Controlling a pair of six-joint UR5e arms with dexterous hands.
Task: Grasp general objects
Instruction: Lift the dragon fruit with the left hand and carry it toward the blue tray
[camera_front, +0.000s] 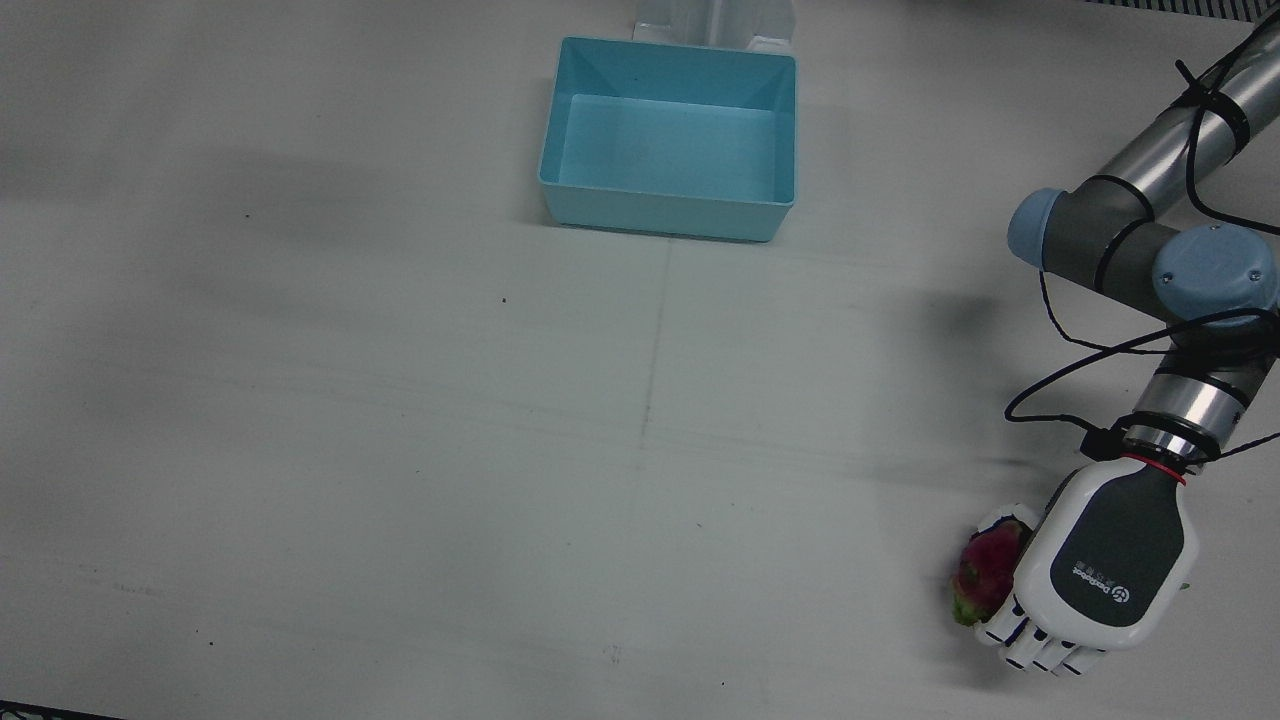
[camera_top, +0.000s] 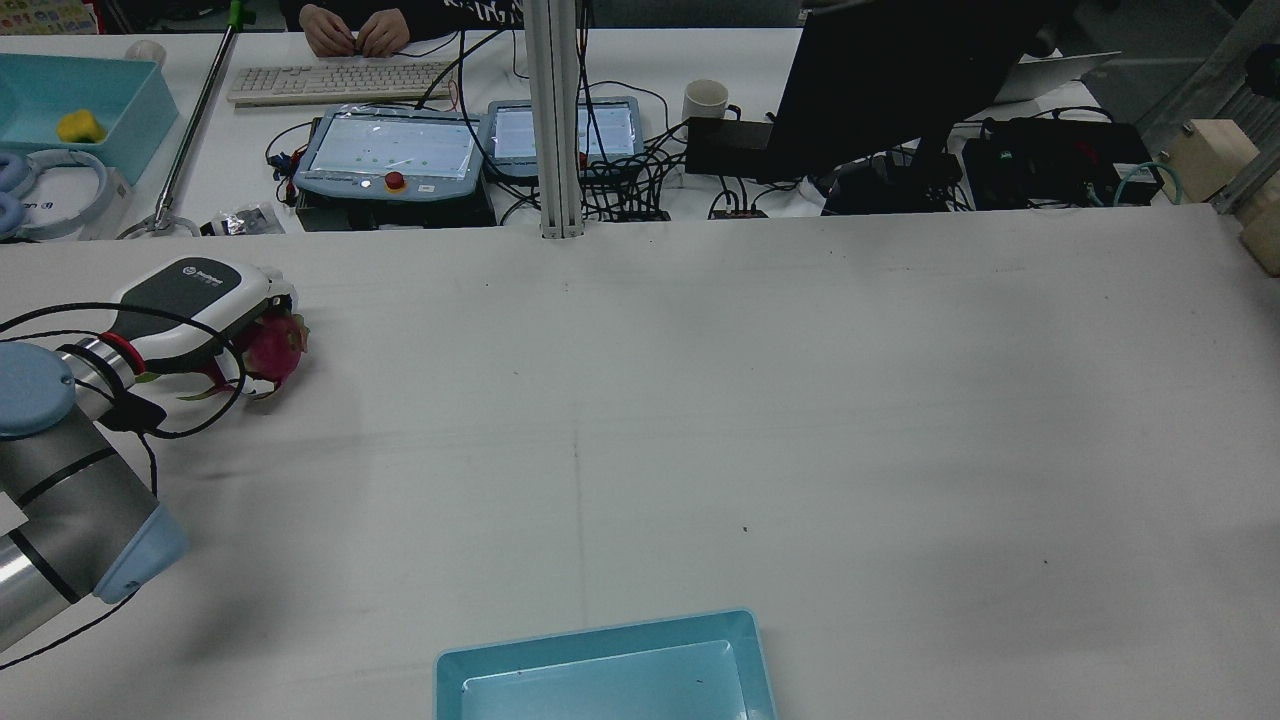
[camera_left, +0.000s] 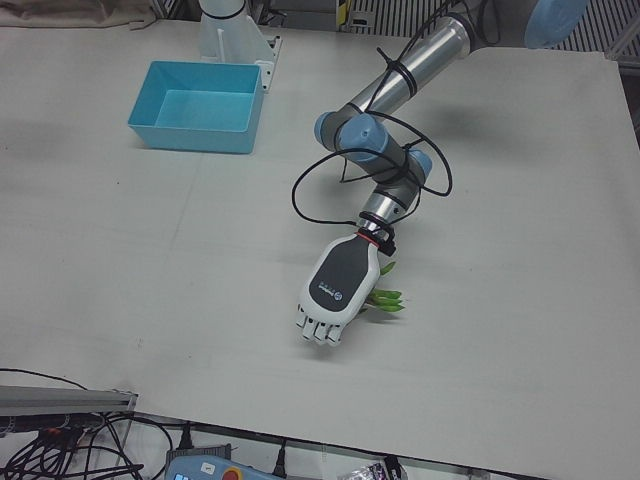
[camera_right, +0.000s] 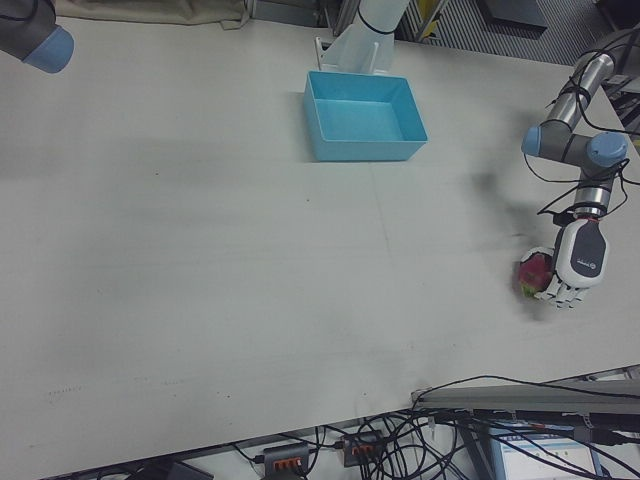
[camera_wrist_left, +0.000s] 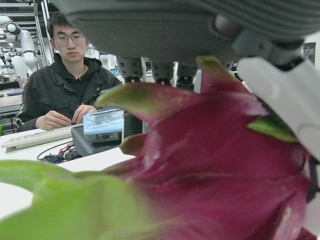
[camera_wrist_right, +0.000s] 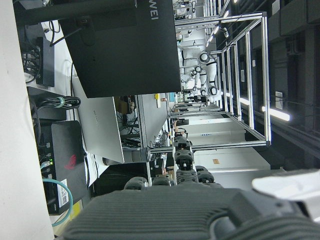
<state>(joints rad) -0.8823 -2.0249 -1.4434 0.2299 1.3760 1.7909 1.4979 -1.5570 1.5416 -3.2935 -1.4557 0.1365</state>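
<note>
A pink dragon fruit (camera_front: 985, 570) with green scales lies near the table's front edge, on my left arm's side. My left hand (camera_front: 1110, 560) holds it from the side, with its thumb and fingers curled around it. In the rear view the fruit (camera_top: 272, 345) sticks out from under the hand (camera_top: 190, 300). In the left hand view the fruit (camera_wrist_left: 225, 170) fills the frame against the palm. My right hand (camera_wrist_right: 165, 210) shows only in its own view, raised off the table, holding nothing, fingers apart.
An empty light blue bin (camera_front: 665, 212) stands at the middle of the table's robot side. The white table (camera_front: 400, 420) is bare elsewhere. Beyond the front edge are monitors, a keyboard and a seated person (camera_wrist_left: 65, 85).
</note>
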